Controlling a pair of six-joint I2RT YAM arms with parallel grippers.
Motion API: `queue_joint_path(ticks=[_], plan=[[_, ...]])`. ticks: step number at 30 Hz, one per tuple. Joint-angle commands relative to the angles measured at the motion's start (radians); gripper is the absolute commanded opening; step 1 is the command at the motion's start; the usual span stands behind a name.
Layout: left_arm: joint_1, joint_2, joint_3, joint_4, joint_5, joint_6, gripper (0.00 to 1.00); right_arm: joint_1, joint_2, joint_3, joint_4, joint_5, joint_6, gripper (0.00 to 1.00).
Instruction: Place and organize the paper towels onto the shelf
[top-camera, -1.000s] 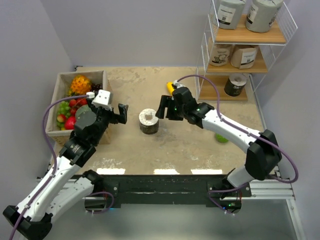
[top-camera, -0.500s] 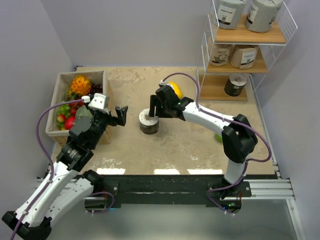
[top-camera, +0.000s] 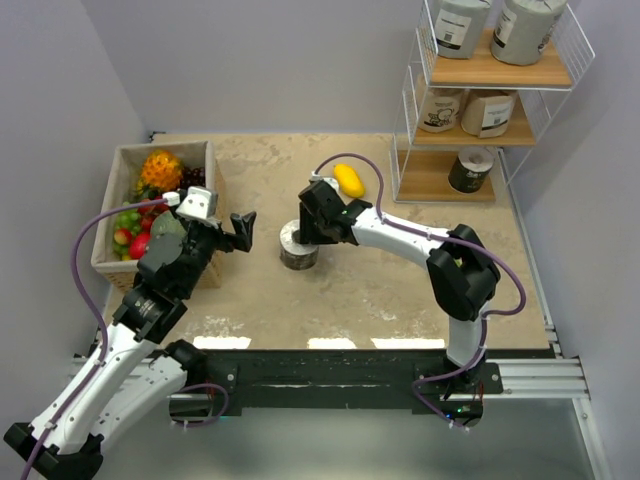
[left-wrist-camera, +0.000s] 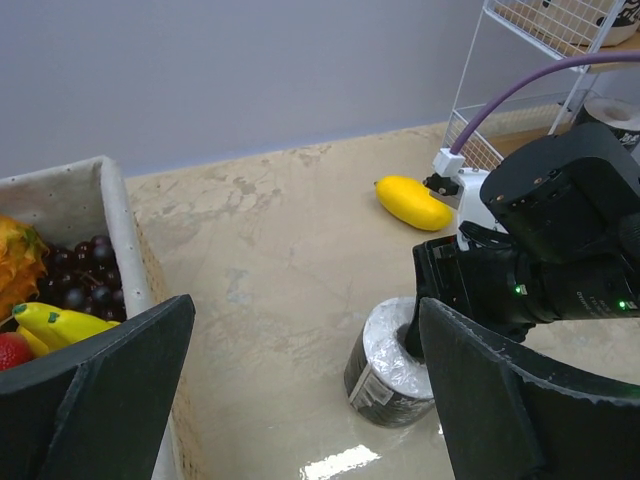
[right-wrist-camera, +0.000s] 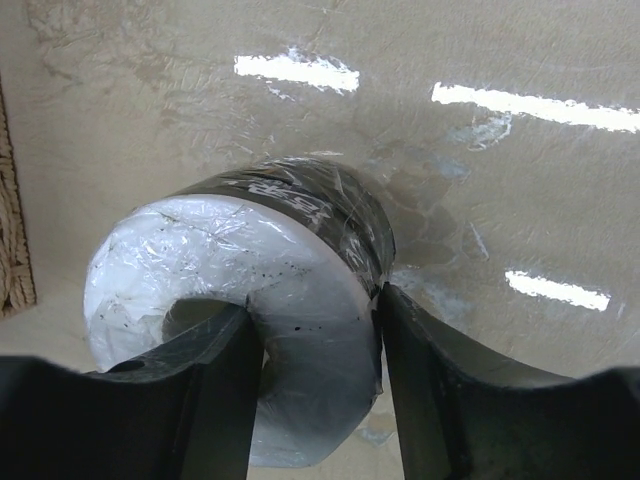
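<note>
**Last black roll gripped at its rim; empty slot beside its partner on the shelf**

The black roll (left-wrist-camera: 388, 368) stands upright on the table (top-camera: 380, 290), near the middle, well apart from the shelf (top-camera: 425, 182) at the far right. The right gripper (right-wrist-camera: 318, 310) comes down over it from above. One finger sits inside the hollow core and the other against the outer wrap, so the pair pinches the roll's wall. Both pads appear to be in contact. A rim grip suits a roll too fat to span across.

The left gripper (left-wrist-camera: 305, 330) hangs just left of the roll with its fingers spread wide and nothing between them. It seems parked clear of the lift.

The shelf is sorted by colour: two grey rolls (top-camera: 462, 25) on the top tier, two tan rolls (top-camera: 442, 108) in the middle, and one black roll on the bottom tier (top-camera: 470, 170). Bare board lies to that roll's left (the likely destination).

A yellow fruit (top-camera: 349, 180) lies between the gripped roll and the shelf. A carry low to the table would risk clipping it, so lifting first looks prudent.
</note>
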Motion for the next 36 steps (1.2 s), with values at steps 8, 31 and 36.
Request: queue_joint_path(ticks=[8, 31, 36], plan=[[-0.001, -0.001, -0.005, 0.041, -0.045, 0.002, 1.00, 0.007, -0.177, 0.006, -0.050, 0.095, 0.011, 0.36], [-0.006, 0.003, -0.004, 0.033, -0.082, -0.008, 1.00, -0.425, -0.721, -0.246, -0.286, 0.184, -0.147, 0.34], [-0.009, -0.020, -0.020, 0.048, -0.102, -0.009, 1.00, -0.566, -0.724, -0.295, -0.248, 0.168, -0.156, 0.33]])
